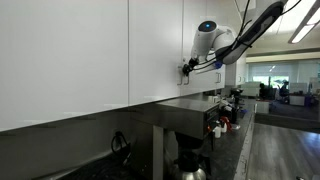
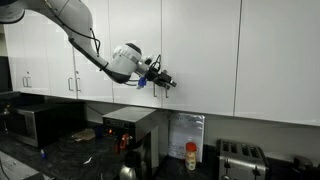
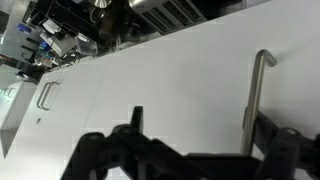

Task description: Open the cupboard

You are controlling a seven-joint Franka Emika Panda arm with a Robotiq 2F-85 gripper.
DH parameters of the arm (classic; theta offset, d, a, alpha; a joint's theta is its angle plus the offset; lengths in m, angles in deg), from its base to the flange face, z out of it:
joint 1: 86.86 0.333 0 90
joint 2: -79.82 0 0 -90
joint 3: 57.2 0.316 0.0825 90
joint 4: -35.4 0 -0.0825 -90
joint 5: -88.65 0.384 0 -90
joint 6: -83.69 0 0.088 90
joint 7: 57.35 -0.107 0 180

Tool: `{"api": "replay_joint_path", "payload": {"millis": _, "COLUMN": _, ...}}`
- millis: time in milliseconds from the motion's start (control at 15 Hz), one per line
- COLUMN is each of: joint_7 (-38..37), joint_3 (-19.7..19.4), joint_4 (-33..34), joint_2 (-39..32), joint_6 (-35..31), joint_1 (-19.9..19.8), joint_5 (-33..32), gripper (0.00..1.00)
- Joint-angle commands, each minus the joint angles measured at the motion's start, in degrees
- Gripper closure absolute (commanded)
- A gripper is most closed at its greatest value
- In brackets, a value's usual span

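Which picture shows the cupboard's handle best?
The wrist view: the silver handle stands close and clear against the white cupboard door. In both exterior views it is visible but much smaller beside the hand.

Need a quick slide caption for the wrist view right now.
Wrist view: open gripper facing the white cupboard door, silver bar handle beside one finger, not yet gripped.

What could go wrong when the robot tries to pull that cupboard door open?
1. In the wrist view the slim silver handle lines up with one finger, not the middle of the open gripper, so closing could miss or bump it.
2. In an exterior view the gripper is very close to the glossy cupboard door, so it might scrape the front.
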Motion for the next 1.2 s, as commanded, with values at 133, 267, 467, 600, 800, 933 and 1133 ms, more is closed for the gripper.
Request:
{"api": "replay_joint_path", "payload": {"millis": 133, "joint_7": -2.48, "joint_3": -1.63, "joint_4": -2.0, "joint_2": 2.74, "joint_6": 0.74, "joint_1": -1.27, "joint_5": -3.25, "gripper": 0.0}}
{"api": "replay_joint_path", "payload": {"millis": 267, "joint_7": -2.98, "joint_3": -1.83, "joint_4": -2.5, "joint_2": 3.3, "joint_6": 0.79, "joint_1": -1.38, "joint_5": -3.51, "gripper": 0.0}}
{"api": "replay_joint_path", "payload": {"millis": 467, "joint_7": -3.48, "joint_3": -2.31, "joint_4": -3.67, "joint_2": 4.5, "joint_6": 0.94, "joint_1": -1.59, "joint_5": -3.74, "gripper": 0.0}}
{"api": "replay_joint_path", "payload": {"millis": 600, "joint_7": -3.47, "joint_3": -2.64, "joint_4": -4.67, "joint_2": 5.46, "joint_6": 1.06, "joint_1": -1.67, "joint_5": -3.79, "gripper": 0.0}}
{"api": "replay_joint_path", "payload": {"millis": 800, "joint_7": -3.58, "joint_3": -3.04, "joint_4": -6.13, "joint_2": 6.82, "joint_6": 0.88, "joint_1": -1.64, "joint_5": -4.18, "gripper": 0.0}}
{"api": "replay_joint_path", "payload": {"millis": 933, "joint_7": -3.85, "joint_3": -3.34, "joint_4": -6.86, "joint_2": 7.48, "joint_6": 0.7, "joint_1": -1.64, "joint_5": -4.77, "gripper": 0.0}}
{"api": "replay_joint_path", "payload": {"millis": 1133, "joint_7": -4.7, "joint_3": -3.77, "joint_4": -7.9, "joint_2": 8.49, "joint_6": 0.47, "joint_1": -1.67, "joint_5": -5.63, "gripper": 0.0}}
